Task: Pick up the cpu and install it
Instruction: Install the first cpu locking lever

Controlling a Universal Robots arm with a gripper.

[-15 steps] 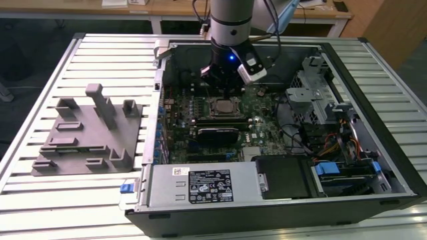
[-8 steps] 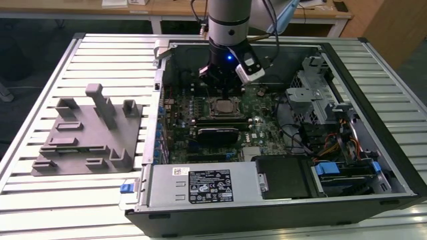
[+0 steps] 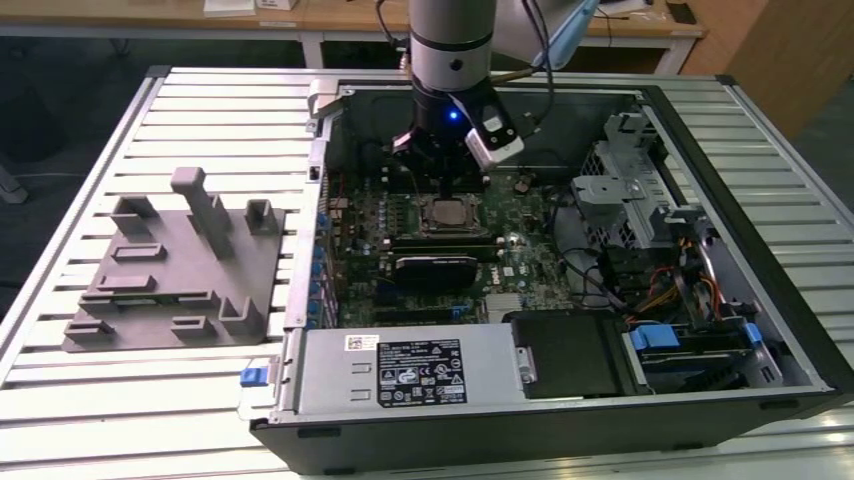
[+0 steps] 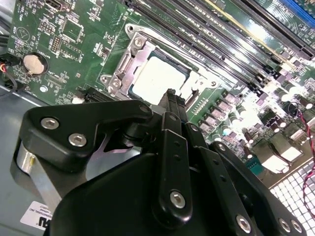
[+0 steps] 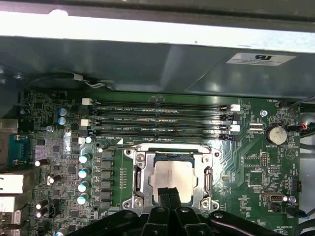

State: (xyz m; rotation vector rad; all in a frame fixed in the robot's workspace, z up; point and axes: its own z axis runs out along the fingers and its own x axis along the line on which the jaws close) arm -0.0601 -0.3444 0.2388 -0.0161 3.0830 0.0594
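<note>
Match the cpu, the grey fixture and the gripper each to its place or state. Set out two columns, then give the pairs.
Column A
1. cpu
2. grey fixture
3. gripper

Column B
a. on the slatted table
b. shut, tips over the cpu
c. lying inside the socket frame

Pairs: 1-c; 2-a; 3-b

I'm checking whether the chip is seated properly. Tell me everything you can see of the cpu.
The cpu is a small flat square with a pale, silvery metal top that looks slightly shiny. It lies flat inside the metal-rimmed socket frame on the green motherboard, with the frame around all four sides. The gripper, fingers together, hangs over one edge of it; whether it touches the chip cannot be told.
</note>
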